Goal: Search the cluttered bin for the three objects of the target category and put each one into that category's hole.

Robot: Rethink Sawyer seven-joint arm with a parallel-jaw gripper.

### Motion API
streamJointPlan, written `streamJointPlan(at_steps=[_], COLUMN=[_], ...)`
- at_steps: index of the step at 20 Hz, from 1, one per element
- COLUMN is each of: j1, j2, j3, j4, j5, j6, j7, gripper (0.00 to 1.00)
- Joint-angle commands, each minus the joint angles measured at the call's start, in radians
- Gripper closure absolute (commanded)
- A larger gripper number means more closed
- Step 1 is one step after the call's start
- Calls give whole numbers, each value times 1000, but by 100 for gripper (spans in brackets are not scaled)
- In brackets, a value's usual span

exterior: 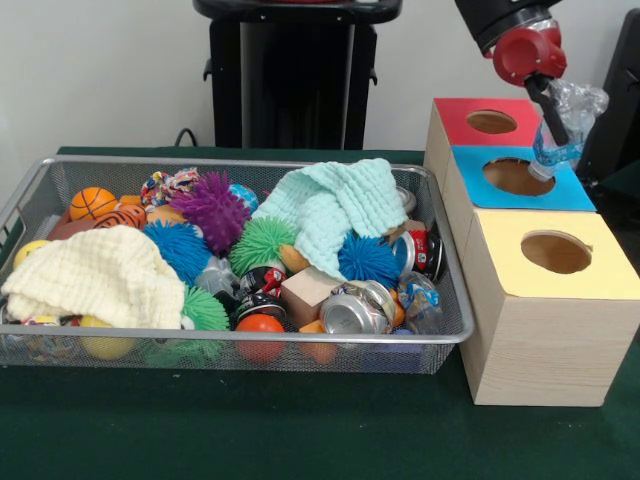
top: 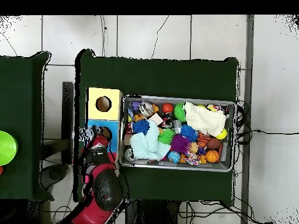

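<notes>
Here the claw (exterior: 553,125) grips a crumpled clear plastic bottle (exterior: 562,128) over the blue box's hole (exterior: 518,176) — no label readable; bin (exterior: 452,330) beside.

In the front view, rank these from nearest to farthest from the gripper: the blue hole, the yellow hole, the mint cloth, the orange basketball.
1. Blue hole, just below the gripper.
2. Yellow hole, one box nearer the camera.
3. Mint cloth, right part of the bin.
4. Orange basketball, bin's far left.

Place: I take this for a robot lab.
Floor: pale tiles, loose cables (top: 257,132).
Setup: green-clothed table (exterior: 250,430), wire bin (exterior: 20,205) of test clutter, boxes (exterior: 550,300) with colour-coded holes, black pedestal (exterior: 290,70).
</notes>
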State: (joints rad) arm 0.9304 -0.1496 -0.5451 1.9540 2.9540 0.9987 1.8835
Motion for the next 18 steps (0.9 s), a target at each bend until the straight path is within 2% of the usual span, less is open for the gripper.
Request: streamJointPlan(at_steps=[1, 10, 18], j1=[-28, -67, -42], j2=[27, 4, 18], j3=[185, 235, 206], j4=[-4, 24, 23], j5=[33, 40, 36], j6=[92, 122, 121], j7=[-135, -209, -214], gripper=[100, 100, 100])
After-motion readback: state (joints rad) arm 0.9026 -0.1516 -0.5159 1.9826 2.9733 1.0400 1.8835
